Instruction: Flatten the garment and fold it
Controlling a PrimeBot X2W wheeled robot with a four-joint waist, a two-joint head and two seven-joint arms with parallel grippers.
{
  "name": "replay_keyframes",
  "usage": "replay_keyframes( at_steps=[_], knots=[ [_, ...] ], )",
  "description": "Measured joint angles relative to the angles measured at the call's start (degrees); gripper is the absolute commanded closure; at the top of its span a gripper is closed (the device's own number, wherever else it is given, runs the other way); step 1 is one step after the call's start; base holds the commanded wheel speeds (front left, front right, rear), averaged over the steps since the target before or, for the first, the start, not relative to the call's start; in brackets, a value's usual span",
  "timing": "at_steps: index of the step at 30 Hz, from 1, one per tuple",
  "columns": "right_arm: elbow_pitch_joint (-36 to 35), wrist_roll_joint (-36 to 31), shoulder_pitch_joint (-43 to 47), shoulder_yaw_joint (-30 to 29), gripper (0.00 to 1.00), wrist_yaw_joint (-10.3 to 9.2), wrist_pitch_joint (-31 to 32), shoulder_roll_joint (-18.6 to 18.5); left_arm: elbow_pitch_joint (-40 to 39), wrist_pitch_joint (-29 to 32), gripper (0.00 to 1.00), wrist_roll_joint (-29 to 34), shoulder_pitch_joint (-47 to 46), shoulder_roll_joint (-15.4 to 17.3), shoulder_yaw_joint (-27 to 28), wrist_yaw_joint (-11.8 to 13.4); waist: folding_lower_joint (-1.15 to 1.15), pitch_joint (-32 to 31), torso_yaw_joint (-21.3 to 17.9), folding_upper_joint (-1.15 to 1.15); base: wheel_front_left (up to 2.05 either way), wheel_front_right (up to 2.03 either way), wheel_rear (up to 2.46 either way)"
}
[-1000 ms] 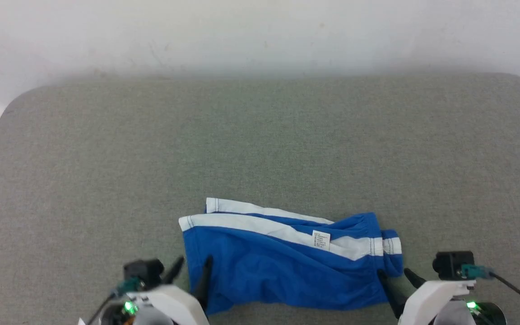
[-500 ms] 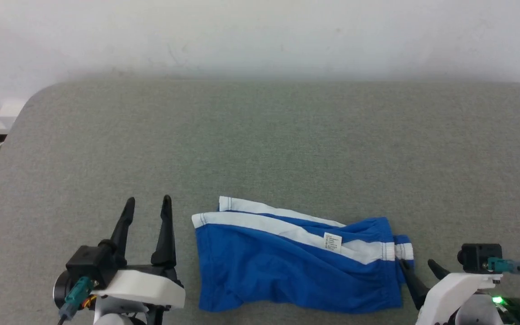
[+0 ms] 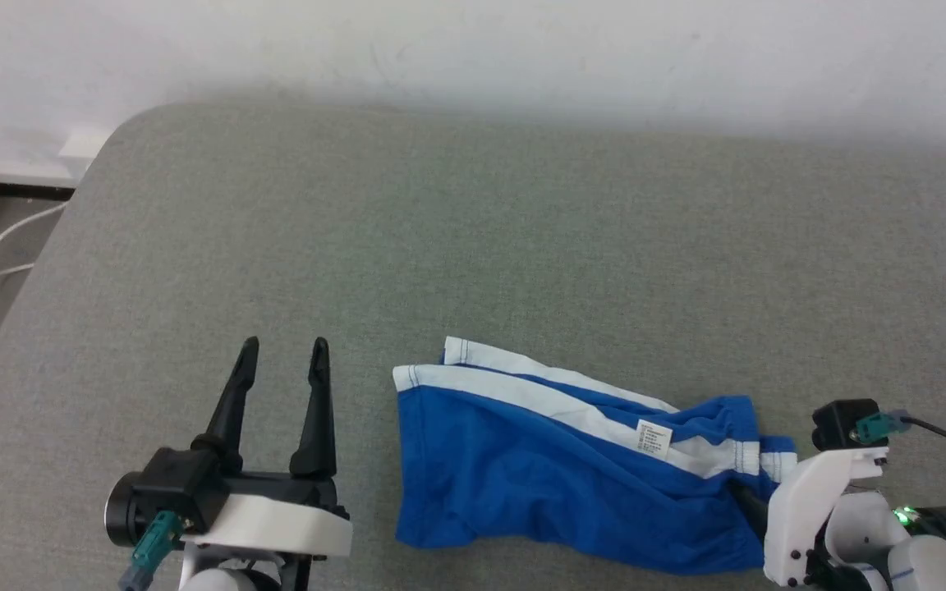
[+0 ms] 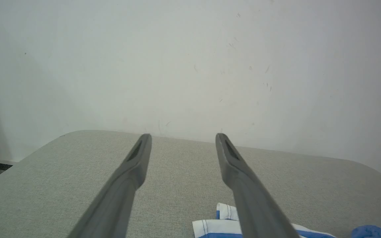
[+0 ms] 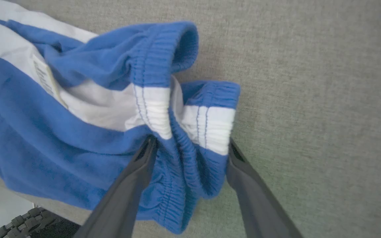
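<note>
Shorts (image 3: 539,484) lie rumpled on the grey surface (image 3: 522,246), toward its 5 o'clock part, with the waistband (image 5: 152,66) at their 3 o'clock end. The right pincer (image 5: 191,142) stands wide there, fingers straddling the bunched waistband. The left pincer (image 3: 284,346), wide and empty, is at the shorts' 9 o'clock, apart from them.

Tally: one pair of blue shorts (image 3: 522,484), one white label (image 3: 654,437), one grey counter (image 3: 522,246), two hands: left hand (image 3: 284,342), right hand (image 5: 190,140).
</note>
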Motion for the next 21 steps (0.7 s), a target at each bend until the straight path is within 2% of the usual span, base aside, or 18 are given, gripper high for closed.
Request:
replay_keyframes(
  at_steps=[9, 10, 11, 12, 21],
  knots=[
    [10.7, 0.9, -6.1, 1.0, 0.0, 0.0, 1.0, -0.2, 0.8, 0.0, 0.0, 2.4, 0.0, -1.9, 1.5, -3.0, -0.01, 2.1, 0.9, -0.01, 0.0, 0.0, 0.0],
    [11.3, 1.4, -6.5, 1.3, 0.58, 0.0, 1.4, -0.4, 0.9, 0.0, 0.0, 2.6, 0.0, -2.0, 1.5, -3.1, -0.01, 2.1, 1.0, 0.0, 0.0, 0.0, 0.0],
    [11.8, 2.1, -6.8, 1.6, 0.86, -0.07, 1.8, -0.6, 1.0, 0.0, 0.0, 2.9, 0.0, -2.0, 1.6, -3.4, -0.01, 2.0, 0.9, -0.01, 0.0, 0.0, 0.0],
    [12.2, 2.7, -7.1, 1.8, 1.0, -0.07, 1.9, -0.8, 1.1, 0.0, 0.0, 3.0, 0.0, -2.1, 1.7, -3.5, -0.01, 2.0, 0.9, -0.01, 0.0, 0.0, 0.0],
    [13.1, 6.6, -7.8, 6.0, 1.0, -0.08, 0.8, -2.3, 1.8, 0.0, 0.0, 4.1, 0.7, -2.5, 2.6, -4.0, 0.01, 0.0, -0.1, -0.01, 0.0, 0.0, 0.0]
  ],
)
